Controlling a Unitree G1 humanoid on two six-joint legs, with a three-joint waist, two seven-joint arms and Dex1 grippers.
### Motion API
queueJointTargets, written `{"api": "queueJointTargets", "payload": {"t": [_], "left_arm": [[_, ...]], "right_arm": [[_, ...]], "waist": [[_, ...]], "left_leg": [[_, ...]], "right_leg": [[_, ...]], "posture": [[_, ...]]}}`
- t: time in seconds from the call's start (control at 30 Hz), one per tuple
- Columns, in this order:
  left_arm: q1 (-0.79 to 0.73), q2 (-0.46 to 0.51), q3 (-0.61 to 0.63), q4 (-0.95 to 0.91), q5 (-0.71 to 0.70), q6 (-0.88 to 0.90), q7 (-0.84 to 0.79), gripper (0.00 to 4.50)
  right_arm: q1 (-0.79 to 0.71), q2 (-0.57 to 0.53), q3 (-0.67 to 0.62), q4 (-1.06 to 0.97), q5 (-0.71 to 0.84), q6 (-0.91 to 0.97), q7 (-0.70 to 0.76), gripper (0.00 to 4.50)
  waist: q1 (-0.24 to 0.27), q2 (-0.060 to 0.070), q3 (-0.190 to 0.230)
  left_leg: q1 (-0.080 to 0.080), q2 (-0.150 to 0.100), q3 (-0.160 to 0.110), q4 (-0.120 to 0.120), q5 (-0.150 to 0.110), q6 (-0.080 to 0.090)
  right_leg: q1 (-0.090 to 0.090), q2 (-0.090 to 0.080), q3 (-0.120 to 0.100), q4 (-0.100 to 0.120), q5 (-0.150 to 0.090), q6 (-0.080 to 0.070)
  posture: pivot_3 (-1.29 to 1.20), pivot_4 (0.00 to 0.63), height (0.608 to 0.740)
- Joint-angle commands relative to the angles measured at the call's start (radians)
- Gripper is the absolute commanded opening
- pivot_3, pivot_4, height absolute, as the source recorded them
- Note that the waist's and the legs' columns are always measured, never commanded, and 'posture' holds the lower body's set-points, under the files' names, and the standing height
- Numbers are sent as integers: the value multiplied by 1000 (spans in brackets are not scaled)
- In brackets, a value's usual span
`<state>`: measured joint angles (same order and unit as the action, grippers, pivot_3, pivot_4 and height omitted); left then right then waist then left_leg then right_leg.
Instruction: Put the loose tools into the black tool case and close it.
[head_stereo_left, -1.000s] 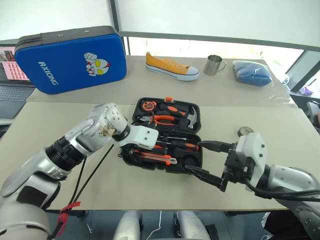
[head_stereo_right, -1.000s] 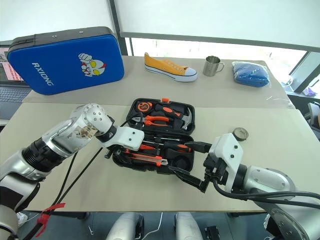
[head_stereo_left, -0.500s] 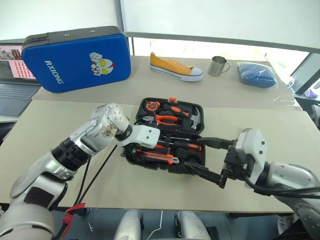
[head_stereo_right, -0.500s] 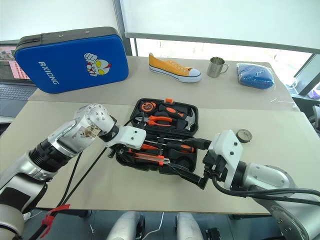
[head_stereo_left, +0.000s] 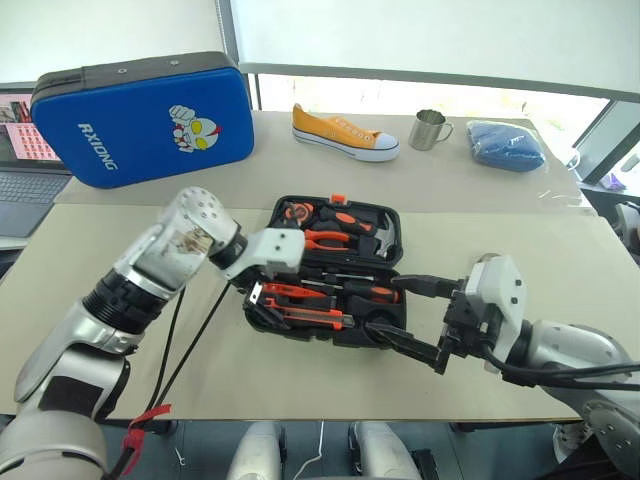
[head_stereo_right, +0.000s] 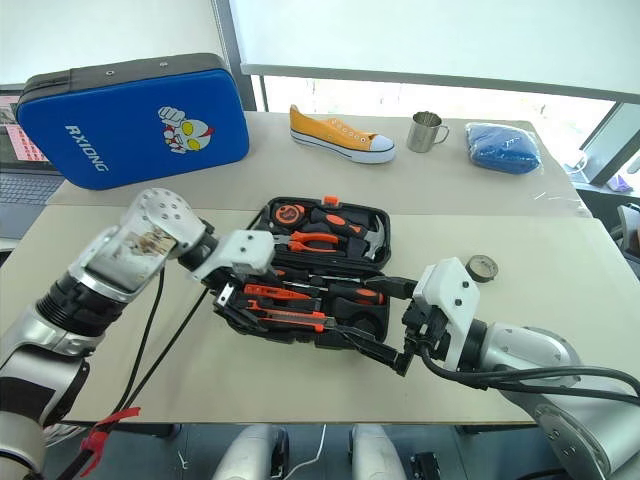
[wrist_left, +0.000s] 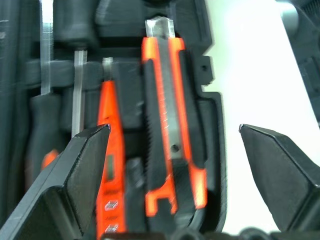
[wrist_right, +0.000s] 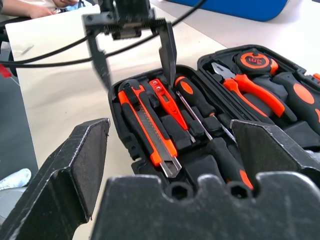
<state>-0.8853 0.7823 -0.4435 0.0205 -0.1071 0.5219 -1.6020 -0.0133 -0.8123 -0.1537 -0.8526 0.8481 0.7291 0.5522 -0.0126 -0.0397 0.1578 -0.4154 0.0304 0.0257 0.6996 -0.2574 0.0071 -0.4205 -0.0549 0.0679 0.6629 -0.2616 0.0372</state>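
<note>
The left gripper (head_stereo_right: 222, 297) has lifted off the utility knife (head_stereo_right: 283, 307), its fingers apparently spread wider.

You can read one text: "RXIONG", white letters on the big blue cartoon-printed zip case (head_stereo_left: 140, 118).

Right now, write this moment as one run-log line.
left gripper: open, above utility knife | right gripper: open, empty | tool case: open | tape roll: on table
</note>
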Motion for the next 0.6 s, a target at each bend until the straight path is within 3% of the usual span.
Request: {"api": "queueJointTargets", "payload": {"t": [0.03, 0.3, 0.6], "left_arm": [[69, 44, 66, 84, -12, -212, -10, 2947], [96, 54, 77, 123, -22, -305, -11, 114], [110, 69, 52, 144, 36, -366, -6, 114]], "right_arm": [[0, -1, -10, -13, 9, -8, 8, 4500], [17, -7, -22, -12, 12, -12, 28, 4500], [38, -3, -26, -4, -5, -29, 53, 4500]], "waist": [[-1, 0, 0], [9, 0, 0], [1, 0, 0]], "left_leg": [[0, 0, 0, 0, 0, 0], [-1, -1, 0, 1, 0, 0], [-1, 0, 0, 1, 0, 0]], "right_leg": [[0, 0, 0, 0, 0, 0], [0, -1, 0, 0, 0, 0], [0, 0, 0, 0, 0, 0]], "posture": [[0, 150, 740], [0, 150, 740], [0, 150, 740]]}}
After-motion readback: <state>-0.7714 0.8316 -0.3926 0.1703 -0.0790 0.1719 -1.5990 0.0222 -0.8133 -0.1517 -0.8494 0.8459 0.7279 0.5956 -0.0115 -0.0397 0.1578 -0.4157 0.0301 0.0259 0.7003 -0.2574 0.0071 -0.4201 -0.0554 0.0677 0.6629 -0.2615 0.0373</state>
